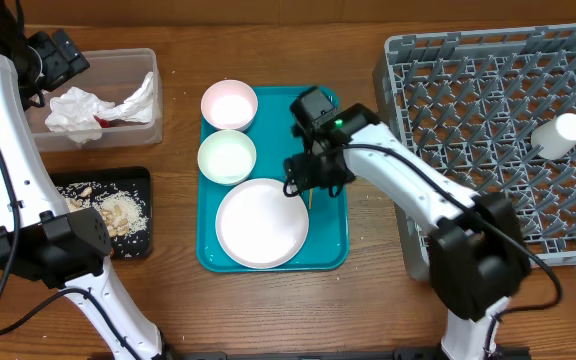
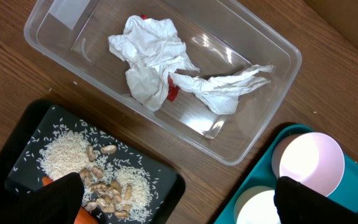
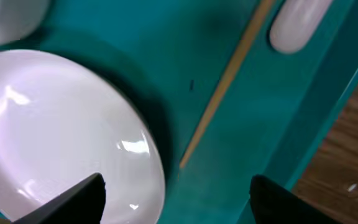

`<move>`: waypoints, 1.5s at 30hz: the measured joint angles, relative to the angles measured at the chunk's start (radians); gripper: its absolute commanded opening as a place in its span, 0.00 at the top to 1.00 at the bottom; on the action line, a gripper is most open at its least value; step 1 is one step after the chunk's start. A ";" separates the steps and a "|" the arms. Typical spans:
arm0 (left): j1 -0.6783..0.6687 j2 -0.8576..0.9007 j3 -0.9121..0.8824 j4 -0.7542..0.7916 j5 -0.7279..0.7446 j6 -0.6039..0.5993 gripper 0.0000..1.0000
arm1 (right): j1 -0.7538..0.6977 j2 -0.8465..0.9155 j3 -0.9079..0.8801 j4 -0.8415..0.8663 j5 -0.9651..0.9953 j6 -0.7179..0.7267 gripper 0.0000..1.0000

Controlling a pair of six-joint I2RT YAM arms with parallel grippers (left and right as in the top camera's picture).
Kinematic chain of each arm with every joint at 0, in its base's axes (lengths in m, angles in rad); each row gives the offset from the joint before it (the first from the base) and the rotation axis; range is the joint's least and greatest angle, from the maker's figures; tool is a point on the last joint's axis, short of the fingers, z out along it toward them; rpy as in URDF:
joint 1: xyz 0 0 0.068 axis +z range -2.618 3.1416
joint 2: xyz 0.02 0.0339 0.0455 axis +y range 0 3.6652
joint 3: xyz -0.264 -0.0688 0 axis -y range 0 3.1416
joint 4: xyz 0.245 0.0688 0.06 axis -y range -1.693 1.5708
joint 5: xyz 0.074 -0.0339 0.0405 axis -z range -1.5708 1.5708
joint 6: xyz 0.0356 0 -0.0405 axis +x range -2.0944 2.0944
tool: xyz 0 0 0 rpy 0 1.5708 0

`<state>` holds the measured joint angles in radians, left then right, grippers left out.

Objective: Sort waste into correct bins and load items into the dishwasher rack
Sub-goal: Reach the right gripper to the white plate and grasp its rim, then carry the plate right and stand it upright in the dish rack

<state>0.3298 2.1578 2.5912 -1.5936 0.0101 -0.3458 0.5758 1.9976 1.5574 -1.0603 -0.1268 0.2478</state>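
- Step in hand, as judged: loading items; right gripper point(image 3: 176, 193), fingers wide and empty, hovers over thin wooden stick point(image 3: 225, 87) on teal tray point(image 3: 260, 143), at 3 o'clock of plate point(image 3: 61, 124)
- Next move calls for: descending astride the plate's rim, pinching it, carrying the plate to dishwasher rack point(image 1: 488, 100) at 3 o'clock
- Left gripper point(image 2: 178, 202): fingers wide, empty, near clear tub point(image 2: 288, 68)
- Writing: none legible

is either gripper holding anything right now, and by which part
Nothing is held. The right gripper is open above the wooden stick on the teal tray; the left gripper is open and empty too.
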 measured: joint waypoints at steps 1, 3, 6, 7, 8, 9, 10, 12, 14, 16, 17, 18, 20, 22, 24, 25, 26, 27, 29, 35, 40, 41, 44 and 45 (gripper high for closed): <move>0.000 0.000 0.000 0.000 0.000 0.000 0.00 | 0.000 0.015 -0.001 -0.011 -0.018 0.016 0.26; 0.000 0.000 0.000 0.000 0.000 0.000 0.00 | 0.001 0.031 -0.002 -0.018 -0.047 0.033 0.26; 0.000 0.000 0.000 0.000 0.000 0.000 0.00 | 0.011 0.036 -0.010 -0.027 -0.074 0.050 0.30; 0.000 0.000 0.000 0.000 0.000 0.000 0.00 | 0.024 0.036 -0.021 -0.030 -0.082 0.059 0.30; 0.000 0.000 0.000 0.000 0.000 0.000 0.00 | 0.036 0.036 -0.035 -0.024 -0.086 0.073 0.30; 0.000 0.000 0.000 0.000 0.000 0.000 0.00 | 0.045 0.036 -0.051 -0.013 -0.087 0.087 0.30; 0.000 0.000 0.000 0.000 0.000 0.000 0.00 | 0.050 0.036 -0.071 -0.005 -0.087 0.095 0.31; 0.000 0.000 0.000 0.000 0.000 0.000 0.00 | 0.058 0.036 -0.104 0.014 -0.087 0.116 0.36; 0.000 0.000 0.000 0.000 0.000 0.000 0.00 | 0.061 0.036 -0.138 0.034 -0.085 0.138 0.39; 0.000 0.000 0.000 0.000 0.000 0.000 0.00 | 0.060 0.037 -0.160 0.040 -0.085 0.150 0.44; 0.000 0.000 0.000 0.000 0.000 0.000 0.00 | 0.060 0.037 -0.165 0.038 -0.086 0.155 0.48; 0.000 0.000 0.000 0.000 0.000 0.000 0.00 | 0.060 0.036 -0.165 0.043 -0.086 0.160 0.56; 0.000 0.000 0.000 0.000 0.000 0.000 0.00 | 0.060 0.036 -0.165 0.045 -0.086 0.170 0.70; 0.000 0.000 0.000 0.000 0.000 0.000 0.00 | 0.060 0.037 -0.165 0.047 -0.087 0.169 0.74; 0.000 0.000 0.000 0.000 0.000 0.000 0.00 | 0.060 0.037 -0.165 0.047 -0.085 0.179 0.79; 0.000 0.000 0.000 0.000 0.000 0.000 0.00 | 0.059 0.037 -0.165 0.042 -0.086 0.186 0.87; 0.000 0.000 0.000 0.000 0.000 0.000 0.00 | 0.058 0.036 -0.164 0.039 -0.086 0.187 0.96; 0.000 0.000 0.000 0.000 0.000 0.000 0.00 | 0.057 0.037 -0.164 0.027 -0.087 0.193 0.96; 0.000 0.000 0.000 0.000 0.000 0.000 0.00 | 0.050 0.037 -0.145 -0.017 -0.089 0.198 0.96; 0.000 0.000 0.000 0.000 0.000 0.000 0.00 | -0.003 0.036 -0.055 -0.129 -0.066 0.191 0.96; 0.000 0.000 0.000 0.000 0.000 0.000 0.00 | -0.080 0.002 0.037 -0.265 0.015 0.166 0.96; 0.000 0.000 0.000 0.000 0.000 0.000 0.00 | -0.116 -0.026 0.072 -0.283 0.047 0.158 0.96; 0.000 0.000 0.000 0.000 0.000 0.000 0.00 | -0.201 -0.081 0.170 -0.325 0.093 0.148 0.96; 0.000 0.000 0.000 0.000 0.000 0.000 0.00 | -0.249 -0.105 0.228 -0.332 0.105 0.135 0.96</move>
<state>0.3298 2.1578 2.5912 -1.5936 0.0101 -0.3458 0.3271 1.8923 1.7851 -1.3926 -0.0216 0.3824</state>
